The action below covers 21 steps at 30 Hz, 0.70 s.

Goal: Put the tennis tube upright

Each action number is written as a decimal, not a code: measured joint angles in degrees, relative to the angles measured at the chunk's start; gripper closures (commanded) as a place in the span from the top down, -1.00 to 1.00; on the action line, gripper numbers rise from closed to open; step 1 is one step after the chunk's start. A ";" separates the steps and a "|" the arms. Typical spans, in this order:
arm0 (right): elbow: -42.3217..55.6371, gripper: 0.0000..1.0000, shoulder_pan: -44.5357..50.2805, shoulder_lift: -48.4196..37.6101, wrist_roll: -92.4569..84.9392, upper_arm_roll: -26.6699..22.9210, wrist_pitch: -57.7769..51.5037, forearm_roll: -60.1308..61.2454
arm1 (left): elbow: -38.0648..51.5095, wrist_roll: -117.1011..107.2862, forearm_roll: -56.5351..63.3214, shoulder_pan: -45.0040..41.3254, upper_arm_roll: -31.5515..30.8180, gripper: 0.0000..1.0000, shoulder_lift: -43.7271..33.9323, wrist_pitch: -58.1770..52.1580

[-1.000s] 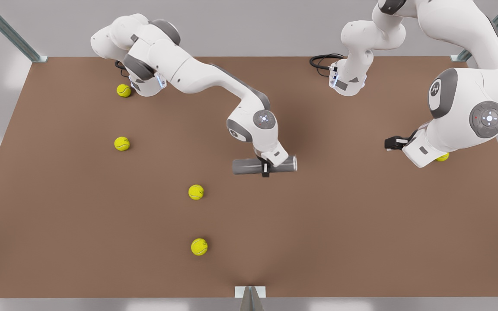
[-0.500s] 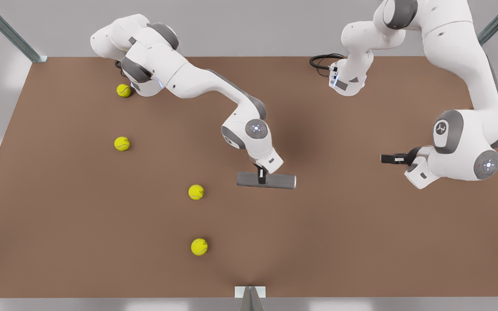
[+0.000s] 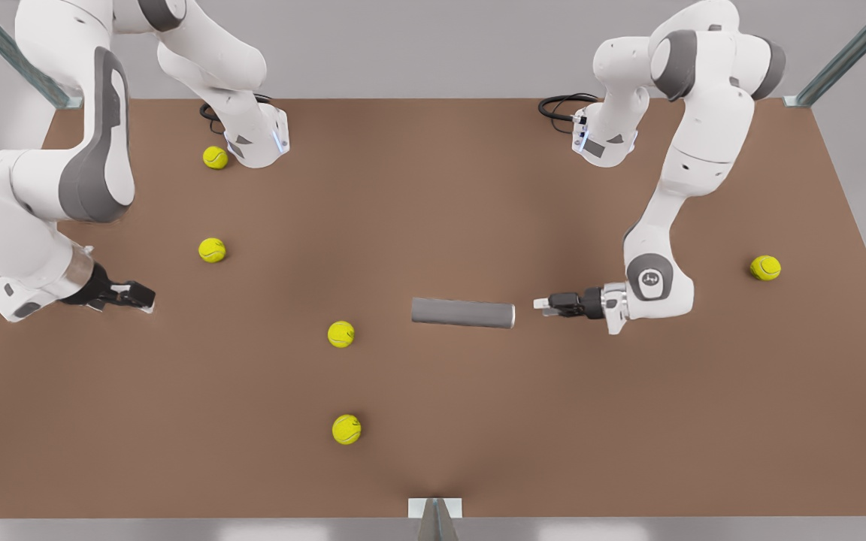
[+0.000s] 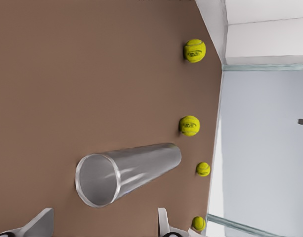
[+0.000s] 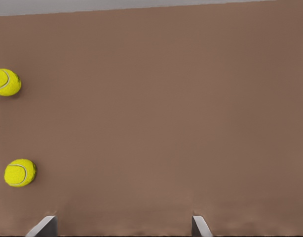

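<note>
Two grippers are seen low over the brown surface (image 3: 433,188), each apart from the tennis tube (image 3: 463,312). The tube lies on its side near the middle of the surface, its length running across the front view, untouched by either arm. In the left wrist view the tube (image 4: 127,173) is seen end-on, its hollow mouth and pale rim turned toward the camera, with the two fingers (image 4: 164,224) spread wide on either side and nothing between them. That marks the left gripper (image 3: 549,304) as the one at the front view's right, pointed at the tube's near end and just beside it, fingers open.

The right gripper (image 3: 136,294) is found at the front view's left edge, well apart from the tube, its fingers (image 5: 198,226) parted and empty in the right wrist view, with two tennis balls (image 5: 20,173) ahead of it on the surface.

Five tennis balls (image 3: 340,333) are scattered about in the front view: four toward its left and centre, one (image 3: 765,267) at its right behind the left arm.
</note>
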 measured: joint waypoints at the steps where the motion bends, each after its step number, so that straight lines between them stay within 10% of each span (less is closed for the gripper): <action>1: 3.83 1.00 -0.19 0.40 -0.56 0.40 -2.95 1.80 | 0.29 0.29 -1.83 -0.01 -0.45 1.00 0.56 0.07; 21: 6.18 1.00 -0.89 3.99 -0.67 0.17 -1.43 1.73 | 3.08 3.11 -6.97 -1.85 -3.67 1.00 3.77 0.60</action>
